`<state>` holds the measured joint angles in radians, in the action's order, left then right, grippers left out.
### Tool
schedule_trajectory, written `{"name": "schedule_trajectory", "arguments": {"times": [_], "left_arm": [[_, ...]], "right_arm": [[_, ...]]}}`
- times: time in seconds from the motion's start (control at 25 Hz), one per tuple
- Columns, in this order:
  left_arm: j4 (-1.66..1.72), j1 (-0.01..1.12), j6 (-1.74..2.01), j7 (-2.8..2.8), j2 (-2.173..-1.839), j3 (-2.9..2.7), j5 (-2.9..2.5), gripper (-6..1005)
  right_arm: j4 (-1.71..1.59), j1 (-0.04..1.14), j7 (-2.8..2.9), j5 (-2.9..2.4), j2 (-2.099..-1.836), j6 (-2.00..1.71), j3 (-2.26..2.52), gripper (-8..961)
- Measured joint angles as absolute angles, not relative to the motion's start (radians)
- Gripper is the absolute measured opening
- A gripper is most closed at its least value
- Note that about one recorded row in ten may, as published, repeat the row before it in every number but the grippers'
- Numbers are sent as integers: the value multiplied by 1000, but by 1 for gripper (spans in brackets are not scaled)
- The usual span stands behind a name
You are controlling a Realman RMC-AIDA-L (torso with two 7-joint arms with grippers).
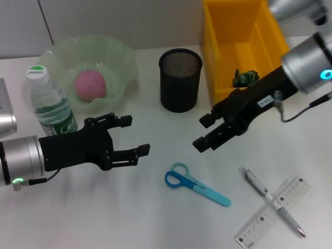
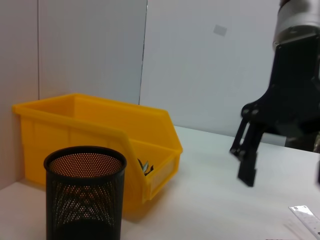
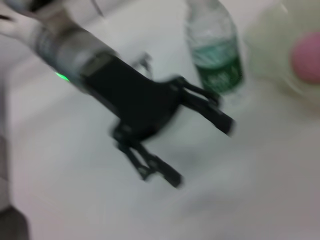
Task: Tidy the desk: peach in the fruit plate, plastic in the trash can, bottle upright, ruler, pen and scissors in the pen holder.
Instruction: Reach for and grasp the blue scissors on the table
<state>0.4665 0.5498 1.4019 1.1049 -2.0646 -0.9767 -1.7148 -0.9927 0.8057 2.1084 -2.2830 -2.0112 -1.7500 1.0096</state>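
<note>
Grippers both hung spread and empty when I looked: left gripper at nine o'clock, right gripper above blue-handled scissors on the white bench.

White desk with bottle, plate, holder, bin, scissors, pen, ruler.

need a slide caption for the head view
Both open grippers, left and right, hover above the desk with scissors, pen and ruler still outside the pen holder.
</note>
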Motion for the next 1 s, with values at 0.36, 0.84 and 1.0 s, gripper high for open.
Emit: {"name": "schedule_trajectory", "arguments": {"times": [0.36,0.84,1.0], "left_arm": [[468,535,1408,1092,-2063,-981,-1723,861],[478,495,1414,1060,-2060,-988,-1781,861],[479,479,1421,1017,-2063,-989,-1782,861]], "right_arm": [[-1018,913,2323,-2508,-2064,-1749,1135,792],[-971,979,2475,-2540,-2084,-1737,1358,798],[-964,983,2521,-2536,-2087,-1718,1451,797]]}}
